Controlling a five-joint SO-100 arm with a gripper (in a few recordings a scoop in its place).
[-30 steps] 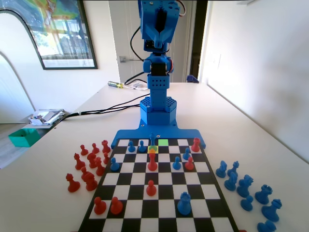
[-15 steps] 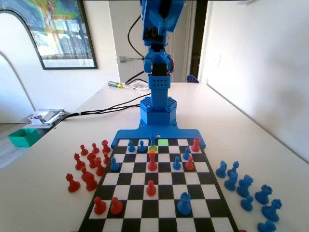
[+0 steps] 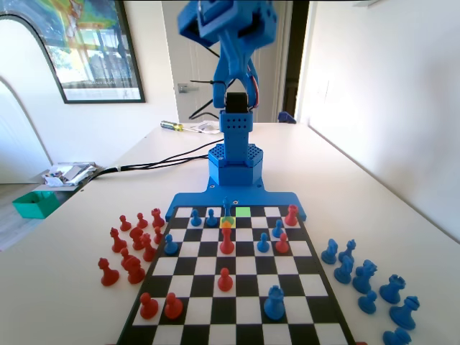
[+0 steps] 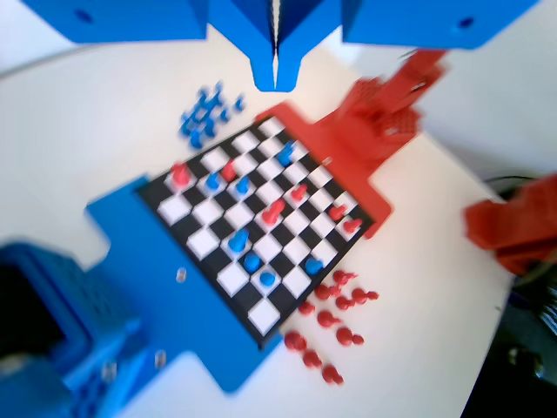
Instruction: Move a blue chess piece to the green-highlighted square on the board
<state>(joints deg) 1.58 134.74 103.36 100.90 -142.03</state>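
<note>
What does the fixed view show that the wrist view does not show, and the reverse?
Fixed view alone: the green-highlighted square on the far row, the slender blue chess piece standing just left of it, and a framed picture on the wall. Wrist view alone: the gripper from above, its jaws together, high over the board. Both share the board, the red pieces off one side and the blue pieces off the other.

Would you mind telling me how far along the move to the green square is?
Nothing looks done yet: the green square is bare, and the blue piece stands on the square just left of it in the fixed view. In hand: the gripper hangs high above the board, jaws closed and holding nothing. Left: descend, grasp the piece, place it on green.
</note>
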